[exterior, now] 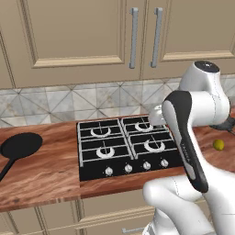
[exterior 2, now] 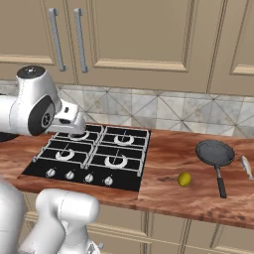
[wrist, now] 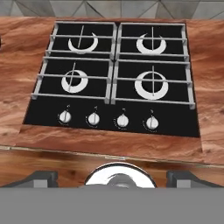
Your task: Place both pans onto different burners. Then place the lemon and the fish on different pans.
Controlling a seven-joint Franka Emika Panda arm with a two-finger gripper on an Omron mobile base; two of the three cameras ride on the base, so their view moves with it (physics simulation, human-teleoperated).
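Gripper (wrist: 112, 177) spread wide and holding nothing, low in the hand view above the hob (wrist: 113, 76).

Right base view: grey-inside pan (exterior 2: 215, 152) at right, handle toward the lower edge; lemon (exterior 2: 184, 179) to its left; fish (exterior 2: 247, 167) lengthwise at far right. Black pan (exterior: 20, 146) at left base view's left.

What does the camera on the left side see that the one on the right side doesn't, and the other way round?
The left base view alone has most of the all-black pan, lying on the wooden counter left of the hob.

The right base view alone has the whole grey-inside pan and the fish, both on the counter right of the hob, the fish beyond the pan.

Both show the hob with its four burners bare, the lemon on the counter to its right, the cupboard doors, and the robot's white arm.
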